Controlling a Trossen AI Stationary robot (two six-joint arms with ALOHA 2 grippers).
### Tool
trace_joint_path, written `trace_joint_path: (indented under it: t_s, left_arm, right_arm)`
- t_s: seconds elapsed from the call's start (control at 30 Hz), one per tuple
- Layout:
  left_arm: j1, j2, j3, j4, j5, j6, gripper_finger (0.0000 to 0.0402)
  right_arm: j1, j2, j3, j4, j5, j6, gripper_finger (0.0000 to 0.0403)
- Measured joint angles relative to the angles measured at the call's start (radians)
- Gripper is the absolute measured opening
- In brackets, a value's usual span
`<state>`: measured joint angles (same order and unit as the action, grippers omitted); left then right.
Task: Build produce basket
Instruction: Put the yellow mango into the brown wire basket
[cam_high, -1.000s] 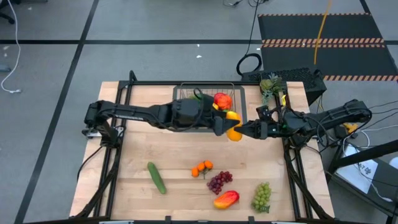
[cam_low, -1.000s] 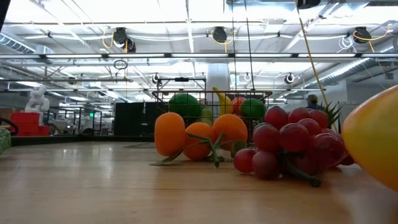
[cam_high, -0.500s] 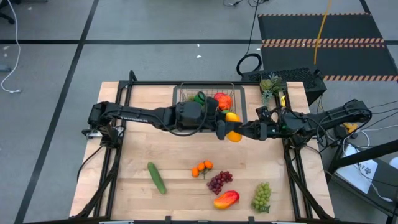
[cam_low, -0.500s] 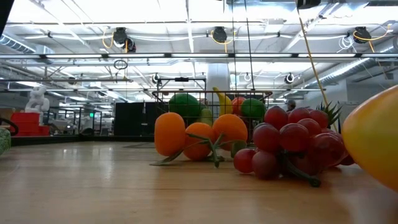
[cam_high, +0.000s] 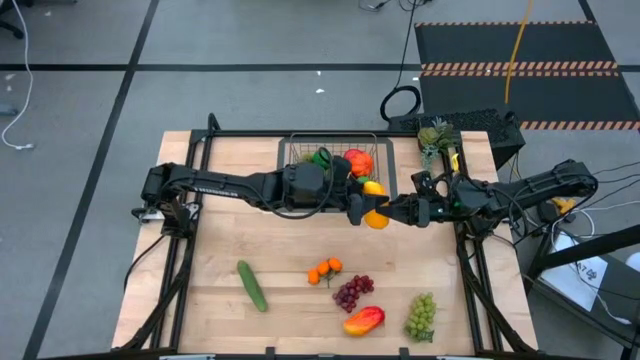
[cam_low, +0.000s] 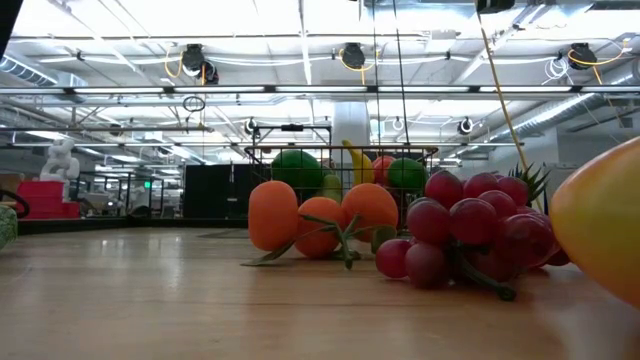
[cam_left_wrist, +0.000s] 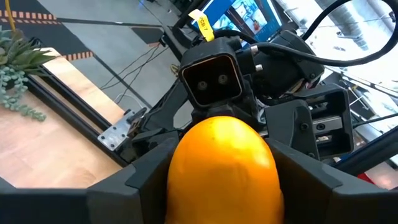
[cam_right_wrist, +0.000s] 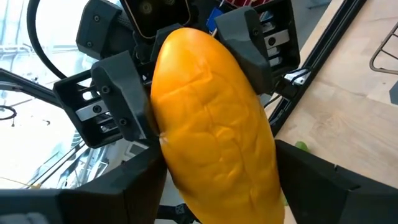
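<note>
Grey floor with black tape lines around a light wooden desk (cam_high: 220, 240) inside a black frame. From my seat: both arms meet mid-desk, just in front of the small dark wire-mesh basket (cam_high: 296, 150) at the far edge. Left tool (cam_high: 360, 208) and right tool (cam_high: 392, 211) face each other with one smooth orange-yellow oval toy fruit (cam_high: 376, 217) between them. Left wrist view has that fruit (cam_left_wrist: 222, 168) seated between the left fingers (cam_left_wrist: 314, 183), which are closed against its sides. Right wrist view shows the same fruit (cam_right_wrist: 214, 124) flanked by the right fingers (cam_right_wrist: 323, 180), also clamped on it, with the left tool's fingers (cam_right_wrist: 118, 102) on its far end. So both tools grip the one fruit, held above the desk. Basket already contains a red apple-like piece (cam_high: 358, 160) and a green piece (cam_high: 321, 157). Loose on the near half of the desk: green cucumber (cam_high: 252, 285), small cluster of oranges (cam_high: 325, 269), purple grape bunch (cam_high: 351, 292), red-yellow mango (cam_high: 363, 320), green grape bunch (cam_high: 421, 315). Spiky green pineapple-like piece (cam_high: 434, 137) sits at the far right corner, beside the basket. Low view shows oranges (cam_low: 312, 222) and purple grapes (cam_low: 470, 232) in front, basket (cam_low: 340, 172) behind.
</note>
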<state>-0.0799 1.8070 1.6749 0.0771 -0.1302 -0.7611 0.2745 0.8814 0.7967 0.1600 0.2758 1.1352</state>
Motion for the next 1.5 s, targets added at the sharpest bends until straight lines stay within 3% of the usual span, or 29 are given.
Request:
trace_joint_path:
  t_s: [0.33,0.67,1.03,1.43,1.5]
  left_arm:
    - [-0.001,-0.002,0.000,0.011,0.006,-0.009,0.0222]
    - [0.021,-0.023,0.000,0.052,0.006,-0.006,0.0234]
    - [0.130,-0.071,0.000,0.043,0.024,0.026,0.0236]
    - [0.335,-0.108,0.000,-0.158,0.033,0.210,0.0236]
    - [0.370,-0.101,0.000,-0.210,0.060,0.237,0.0236]
  right_arm:
    - [0.000,-0.007,0.000,0.000,0.004,0.023,0.0393]
    - [0.010,-0.080,0.000,0.008,-0.045,0.013,0.0392]
    - [0.011,-0.182,0.000,-0.028,-0.041,-0.107,0.0395]
    - [-0.011,-0.213,0.000,-0.089,-0.033,-0.132,0.0396]
    - [-0.024,-0.213,0.000,-0.088,0.008,-0.118,0.0396]
